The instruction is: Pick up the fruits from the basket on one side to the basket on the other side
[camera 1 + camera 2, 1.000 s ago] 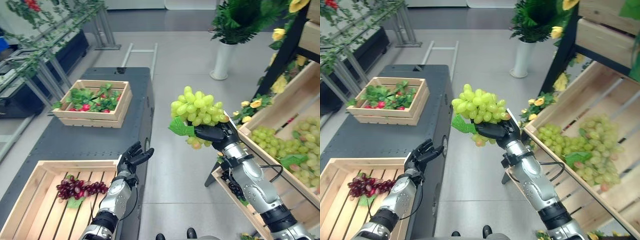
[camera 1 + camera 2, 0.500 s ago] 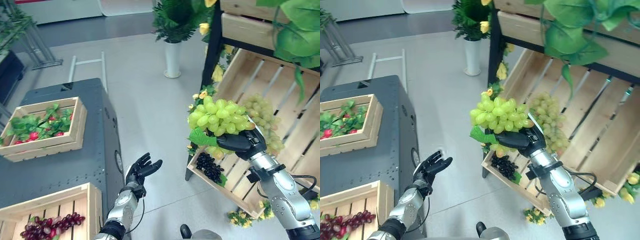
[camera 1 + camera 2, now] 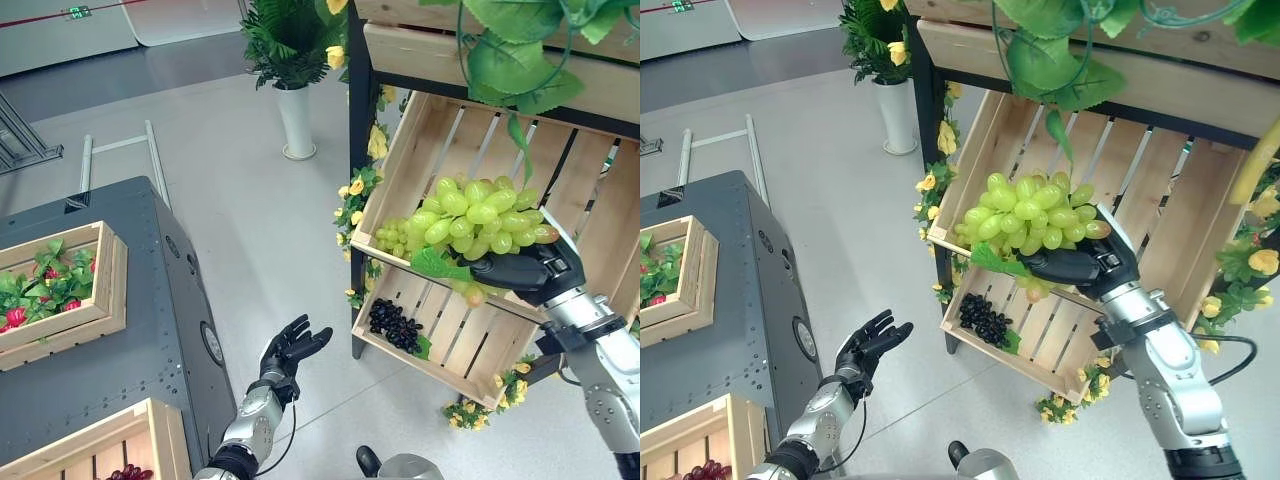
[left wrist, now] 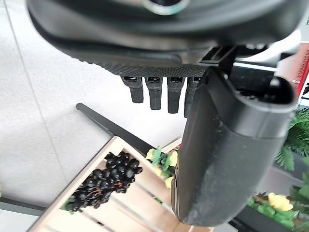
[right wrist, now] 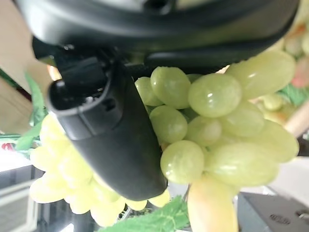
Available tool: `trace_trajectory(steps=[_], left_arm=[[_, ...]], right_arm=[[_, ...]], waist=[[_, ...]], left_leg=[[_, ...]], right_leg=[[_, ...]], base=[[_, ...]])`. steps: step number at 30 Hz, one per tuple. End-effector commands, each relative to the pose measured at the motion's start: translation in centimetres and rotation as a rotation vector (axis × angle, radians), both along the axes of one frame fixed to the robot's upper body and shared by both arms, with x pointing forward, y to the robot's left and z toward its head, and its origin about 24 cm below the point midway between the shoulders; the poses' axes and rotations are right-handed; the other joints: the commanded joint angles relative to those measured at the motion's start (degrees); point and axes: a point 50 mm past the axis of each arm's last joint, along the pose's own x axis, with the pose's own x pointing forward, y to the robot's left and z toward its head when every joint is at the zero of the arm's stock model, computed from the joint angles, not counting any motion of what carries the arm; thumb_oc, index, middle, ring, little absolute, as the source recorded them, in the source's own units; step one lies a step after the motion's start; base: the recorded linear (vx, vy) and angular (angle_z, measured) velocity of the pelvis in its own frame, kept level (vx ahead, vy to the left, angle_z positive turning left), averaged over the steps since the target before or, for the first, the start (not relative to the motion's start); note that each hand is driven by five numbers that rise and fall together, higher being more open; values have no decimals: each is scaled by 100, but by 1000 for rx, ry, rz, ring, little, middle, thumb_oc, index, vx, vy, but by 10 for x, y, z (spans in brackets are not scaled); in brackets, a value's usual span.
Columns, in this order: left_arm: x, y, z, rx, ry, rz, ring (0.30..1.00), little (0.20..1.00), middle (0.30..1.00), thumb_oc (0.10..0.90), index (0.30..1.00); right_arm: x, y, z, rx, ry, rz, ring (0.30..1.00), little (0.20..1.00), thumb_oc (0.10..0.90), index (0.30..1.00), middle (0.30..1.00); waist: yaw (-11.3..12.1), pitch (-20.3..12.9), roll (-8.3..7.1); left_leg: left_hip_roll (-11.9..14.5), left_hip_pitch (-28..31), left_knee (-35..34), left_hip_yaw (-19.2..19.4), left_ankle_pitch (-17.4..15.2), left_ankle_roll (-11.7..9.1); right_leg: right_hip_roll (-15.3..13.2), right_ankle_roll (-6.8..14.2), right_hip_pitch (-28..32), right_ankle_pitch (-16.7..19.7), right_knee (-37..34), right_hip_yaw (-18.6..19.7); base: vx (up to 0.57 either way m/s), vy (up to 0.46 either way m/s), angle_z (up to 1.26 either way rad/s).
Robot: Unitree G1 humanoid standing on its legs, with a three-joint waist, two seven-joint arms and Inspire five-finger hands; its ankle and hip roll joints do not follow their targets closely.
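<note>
I have the green grapes (image 3: 470,215) clamped in the right hand (image 3: 525,275), fingers and thumb curled around the underside of the bunch, so the fruit sits on top of the hand with a leaf (image 3: 437,264) hanging off its near side. The bunch lies long-ways across my view, roughly level, held in the air in front of the upper crate (image 3: 600,215) of the wooden stand and above the lower crate (image 3: 470,345). More green grapes (image 3: 392,238) lie at the upper crate's left edge, and black grapes (image 3: 395,325) sit in the lower crate's left corner. My left hand (image 3: 290,350) hangs low over the floor, fingers spread and empty, between the grey cart (image 3: 130,340) and the stand, well apart from the fruit. On the cart, a crate of red fruit (image 3: 55,295) sits at the left edge and another crate (image 3: 120,450) at its near corner, with dark red grapes (image 3: 125,472) inside. I judge the bunch must travel into the stand's upper crate; the right hand alone carries it. A potted plant (image 3: 290,70) stands further back.
</note>
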Motion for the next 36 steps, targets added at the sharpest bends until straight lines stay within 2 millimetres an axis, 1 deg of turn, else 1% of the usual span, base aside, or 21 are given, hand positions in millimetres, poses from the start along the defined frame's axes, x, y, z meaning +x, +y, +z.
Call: trace_trajectory(steps=[1, 2, 4, 5, 6, 8, 9, 10, 13, 16, 17, 18, 19, 20, 21, 24, 26, 27, 34, 35, 36], left_arm=[[23, 2, 21, 10, -139, -37, 900, 900, 900, 800, 900], [23, 2, 21, 9, -137, -37, 900, 900, 900, 800, 900], [20, 3, 19, -2, -126, -45, 900, 900, 900, 800, 900], [20, 3, 19, -2, -125, -45, 900, 900, 900, 800, 900], [19, 2, 19, -2, -123, -50, 900, 900, 900, 800, 900], [18, 1, 19, -2, -121, -52, 900, 900, 900, 800, 900], [17, 1, 18, -1, -121, -58, 900, 900, 900, 800, 900], [14, 1, 17, -4, -122, -61, 900, 900, 900, 800, 900], [11, 2, 15, -7, -124, -64, 900, 900, 900, 800, 900], [7, 3, 13, -7, -121, -91, 900, 900, 900, 800, 900], [7, 3, 13, -7, -121, -92, 900, 900, 900, 800, 900], [4, 3, 11, -5, -116, -97, 900, 900, 900, 800, 900], [3, 5, 10, -5, -114, -91, 900, 900, 900, 800, 900], [2, 6, 10, -7, -112, -87, 900, 900, 900, 800, 900], [1, 9, 8, -16, -107, -77, 900, 900, 900, 800, 900], [-1, 10, 7, -23, -96, -63, 900, 900, 900, 800, 900], [-2, 11, 6, -23, -91, -62, 900, 900, 900, 800, 900], [-2, 11, 5, -23, -88, -60, 900, 900, 900, 800, 900], [1, 13, 6, -38, -74, -48, 900, 900, 900, 800, 900], [2, 12, 6, -39, -69, -49, 900, 900, 900, 800, 900], [2, 12, 6, -38, -69, -46, 900, 900, 900, 800, 900]], right_arm=[[3, -19, 83, 35, -466, -145, 300, 300, 400, 300, 300], [4, -21, 85, 42, -469, -152, 300, 300, 400, 300, 300], [13, -33, 94, 31, -478, -251, 300, 300, 400, 300, 300], [14, -34, 95, 29, -478, -258, 300, 300, 400, 300, 300], [19, -41, 97, -78, -504, -389, 300, 300, 400, 300, 300], [22, -49, 102, -168, -531, -487, 300, 300, 400, 300, 300], [23, -56, 109, -275, -556, -581, 300, 300, 400, 300, 300], [23, -64, 114, -339, -564, -643, 300, 300, 400, 300, 300], [24, -76, 121, -429, -566, -736, 300, 300, 400, 300, 300], [26, -90, 125, -594, -557, -864, 300, 300, 400, 300, 300], [26, -91, 125, -601, -558, -869, 300, 300, 400, 300, 300], [26, -98, 123, -680, -535, -918, 300, 300, 400, 300, 300], [27, -103, 122, -716, -515, -943, 300, 300, 400, 300, 300], [27, -105, 121, -739, -500, -957, 300, 300, 400, 300, 300], [27, -114, 116, -797, -450, -988, 300, 300, 400, 300, 300], [28, -125, 105, -867, -366, -1027, 300, 300, 400, 300, 300], [28, -133, 95, -898, -292, -1039, 300, 300, 400, 300, 300], [28, -137, 86, -927, -243, -1041, 300, 300, 400, 300, 300], [24, -155, 53, -942, -30, -1002, 300, 300, 400, 300, 300], [25, -157, 48, -942, 7, -986, 300, 300, 400, 300, 300], [25, -158, 45, -948, 30, -975, 300, 300, 400, 300, 300]], waist=[[289, -513, -174], [294, -512, -177], [372, -528, -223], [373, -527, -225], [426, -536, -256], [461, -537, -277], [495, -543, -297], [525, -553, -310], [592, -562, -340], [685, -586, -359], [686, -589, -357], [723, -601, -367], [750, -609, -419], [757, -616, -421], [776, -622, -427], [796, -633, -435], [807, -630, -439], [806, -626, -446], [804, -584, -466], [780, -583, -427], [785, -577, -477]], left_leg=[[-148, 120, 61, -269, -676, 158], [-150, 120, 61, -276, -675, 159], [-160, 127, 61, -354, -682, 153], [-160, 127, 61, -359, -682, 154], [-161, 127, 61, -400, -680, 150], [-162, 122, 61, -441, -668, 151], [-162, 105, 61, -484, -656, 149], [-161, 87, 61, -528, -650, 146], [-165, 63, 61, -610, -641, 136], [-172, 37, 61, -708, -631, 127], [-173, 34, 61, -712, -629, 127], [-175, 20, 61, -746, -625, 122], [-178, -47, 61, -684, -498, 104], [-180, -54, 61, -693, -496, 103], [-180, -60, 61, -712, -487, 98], [-178, -77, 61, -733, -480, 95], [-181, -89, 61, -753, -475, 96], [-182, -89, 61, -752, -473, 96], [-176, -101, 61, -726, -471, 94], [-174, -45, 61, -789, -588, 104], [-175, -95, 61, -707, -473, 95]], right_leg=[[133, 90, -155, 99, 11, -34], [134, 89, -153, 101, 11, -32], [130, 94, -126, 94, 11, -63], [129, 94, -123, 93, 11, -65], [122, 95, -109, 93, 11, -85], [119, 97, -97, 94, 11, -107], [119, 98, -101, 95, 11, -135], [119, 105, -103, 91, 11, -166], [122, 105, -95, 81, 11, -210], [109, 113, -82, 69, 11, -283], [109, 113, -83, 69, 11, -286], [106, 119, -86, 65, 11, -318], [103, 93, -152, 172, 11, -313], [101, 96, -156, 171, 11, -323], [93, 99, -151, 166, 11, -350], [85, 99, -156, 161, 11, -377], [86, 96, -163, 163, 11, -387], [87, 95, -162, 164, 11, -390], [99, 82, -182, 171, 11, -386], [106, 109, -126, 76, 11, -403], [108, 76, -184, 175, 11, -374]], base=[[0, 0, 0], [0, 0, 0], [0, 0, 0], [0, 0, 0], [0, 0, 0], [-9, -16, 4], [-19, -19, 5], [-16, -16, 5], [-3, -12, 17], [0, 0, 0], [3, -8, 12], [-65, -64, 12], [-64, -64, 14], [-57, -58, 7], [13, 2, 6], [0, 0, 0], [0, 0, 0], [0, 0, 0], [8, 5, 0], [0, 0, 0], [63, 39, -1]])
